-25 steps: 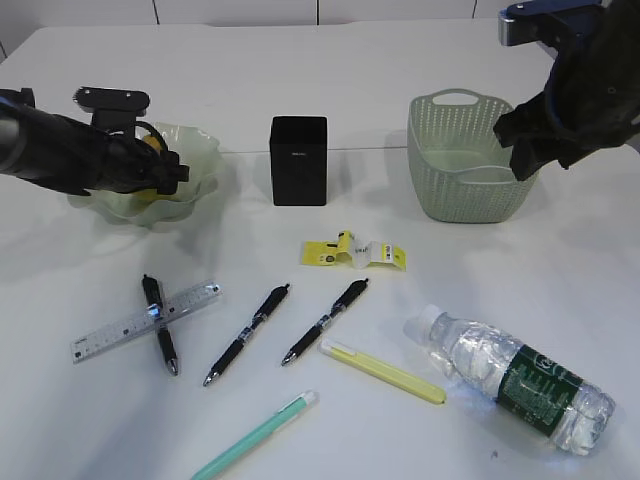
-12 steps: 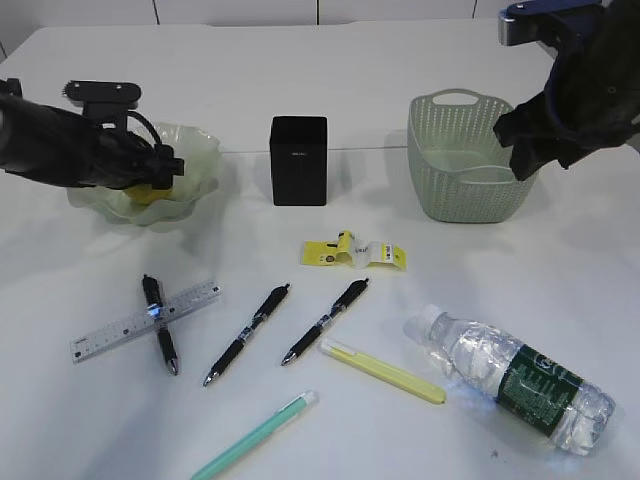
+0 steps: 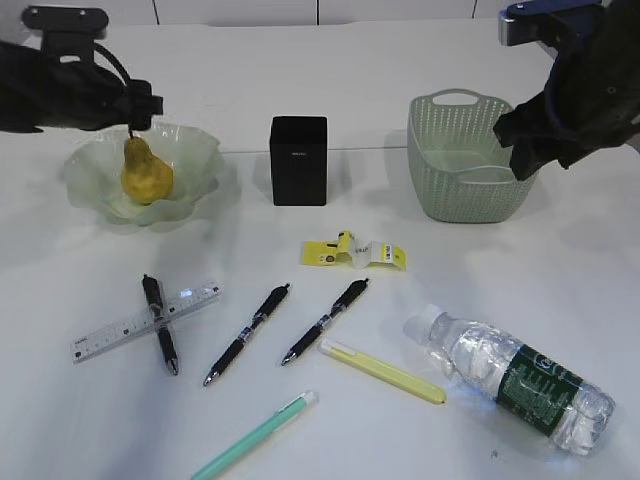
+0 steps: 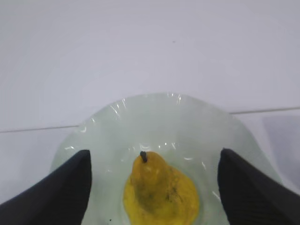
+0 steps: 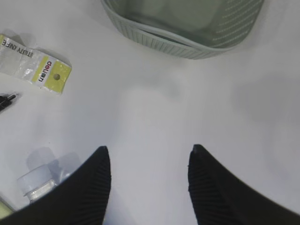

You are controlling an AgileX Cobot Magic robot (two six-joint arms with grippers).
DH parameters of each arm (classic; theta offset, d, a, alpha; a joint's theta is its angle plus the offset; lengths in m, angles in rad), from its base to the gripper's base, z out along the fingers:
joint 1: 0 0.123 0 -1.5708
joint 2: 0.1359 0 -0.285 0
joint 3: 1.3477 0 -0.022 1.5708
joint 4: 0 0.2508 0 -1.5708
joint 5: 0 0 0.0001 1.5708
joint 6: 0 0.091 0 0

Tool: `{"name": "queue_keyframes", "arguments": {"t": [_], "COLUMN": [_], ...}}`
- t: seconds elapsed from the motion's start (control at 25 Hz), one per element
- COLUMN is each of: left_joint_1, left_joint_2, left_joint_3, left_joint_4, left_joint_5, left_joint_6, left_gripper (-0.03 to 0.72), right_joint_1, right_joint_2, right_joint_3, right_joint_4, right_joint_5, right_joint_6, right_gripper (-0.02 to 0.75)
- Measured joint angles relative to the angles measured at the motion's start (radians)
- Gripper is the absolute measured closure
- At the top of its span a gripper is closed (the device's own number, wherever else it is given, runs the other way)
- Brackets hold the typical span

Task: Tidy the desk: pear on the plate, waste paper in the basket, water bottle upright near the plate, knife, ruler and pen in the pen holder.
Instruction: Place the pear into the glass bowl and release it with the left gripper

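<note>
The yellow pear stands in the pale green wavy plate. My left gripper hovers open just above it, holding nothing. My right gripper hangs open and empty beside the green basket. The yellow waste paper lies mid-desk. The water bottle lies on its side at front right. The pale yellow knife, the clear ruler and a black pen lie flat in front of the black pen holder.
Another black pen crosses the ruler, a third lies beside the knife, and a mint-green pen lies near the front edge. The white desk extends beyond them.
My left gripper has risen and drawn back from the plate, leaving the pear standing uncovered in it. The right arm has not moved.
</note>
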Motion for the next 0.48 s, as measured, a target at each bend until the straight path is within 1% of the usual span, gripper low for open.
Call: {"name": "queue_keyframes", "arguments": {"t": [0.24,0.48], "left_joint_1": [0.0,0.0], "left_joint_2": [-0.174,-0.325], "left_joint_3": [0.093,0.165], "left_joint_4": [-0.007,-0.007], "left_joint_5": [0.057,0.188], "left_joint_6": [0.01,0.012], "left_gripper": [0.095,0.095], "right_joint_1": [0.0,0.0], "right_joint_2": [0.0,0.0], "right_joint_3": [0.0,0.0], "right_joint_4": [0.0,0.01], "right_joint_5": [0.011,0.051], "right_joint_6": [-0.009,-0.063], "right_gripper": [0.312,0.312]}}
